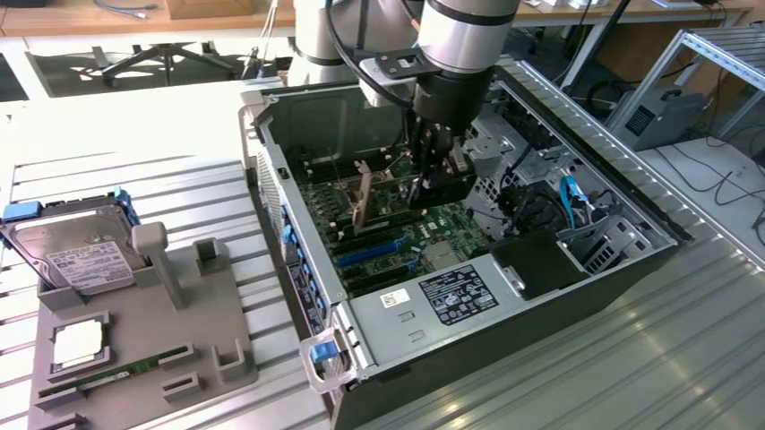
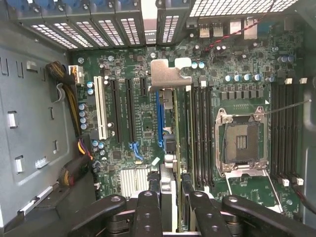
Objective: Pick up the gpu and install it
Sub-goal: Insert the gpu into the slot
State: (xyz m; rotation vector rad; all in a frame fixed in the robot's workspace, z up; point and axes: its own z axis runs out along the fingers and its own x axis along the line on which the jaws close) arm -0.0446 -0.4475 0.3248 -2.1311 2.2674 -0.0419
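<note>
Tool (image 1: 433, 190) clenched on gpu (image 2: 171, 84), inside open computer case (image 1: 322, 125), centre of exterior view. Gpu on edge over motherboard (image 2: 143, 113) slots, silver bracket toward vented slot covers (image 2: 113, 24). Black label (image 1: 458, 296) in case, text unreadable. Grey tray (image 1: 215, 331) on surface (image 1: 574, 376), exterior view's lower left, holds hard drive (image 1: 78, 255) (white label, unreadable), RAM stick (image 1: 114, 374), processor chip (image 1: 78, 343).

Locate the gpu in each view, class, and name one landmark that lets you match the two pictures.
Exterior view: the gpu stands on edge inside the open case, near the picture's centre, gripped by the pincer.
Wrist view: the gpu runs edge-on away from the pincer, with its silver bracket at the far end.
Shared landmark: the green motherboard, beneath the card in both views.
</note>
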